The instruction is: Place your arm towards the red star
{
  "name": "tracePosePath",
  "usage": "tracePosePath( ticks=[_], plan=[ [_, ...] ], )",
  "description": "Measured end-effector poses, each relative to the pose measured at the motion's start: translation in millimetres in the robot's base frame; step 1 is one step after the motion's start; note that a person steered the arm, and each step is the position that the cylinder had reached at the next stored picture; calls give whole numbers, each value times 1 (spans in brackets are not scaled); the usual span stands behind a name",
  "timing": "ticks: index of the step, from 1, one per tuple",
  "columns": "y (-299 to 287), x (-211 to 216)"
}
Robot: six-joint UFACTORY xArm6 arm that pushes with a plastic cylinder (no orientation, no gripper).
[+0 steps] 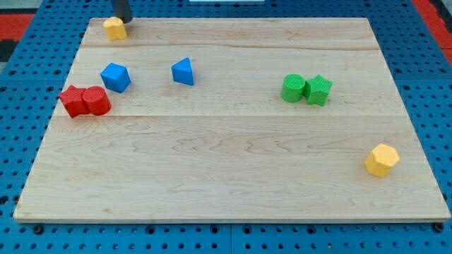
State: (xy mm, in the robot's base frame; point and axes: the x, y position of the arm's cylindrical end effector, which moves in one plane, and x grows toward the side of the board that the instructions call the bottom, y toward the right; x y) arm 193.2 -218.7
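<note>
The red star (71,100) lies at the board's left side, touching a red cylinder (96,101) on its right. My tip (123,20) is at the view's top left, just right of and touching or nearly touching a small yellow block (114,28). The tip is well above the red star, about a third of the board's depth away. A blue cube (115,77) sits between the tip and the red pair.
A blue triangular block (183,71) lies right of the blue cube. A green cylinder (293,88) and a green star (318,89) touch each other at the right. A yellow hexagonal block (382,159) sits near the right edge of the wooden board (226,169).
</note>
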Motion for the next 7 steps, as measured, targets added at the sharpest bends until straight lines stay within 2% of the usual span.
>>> tracePosePath(
  ticks=[1,3,4,5,7],
  plan=[
    [-11,10],
    [78,19],
    [146,52],
    [171,112],
    [198,197]
  ],
)
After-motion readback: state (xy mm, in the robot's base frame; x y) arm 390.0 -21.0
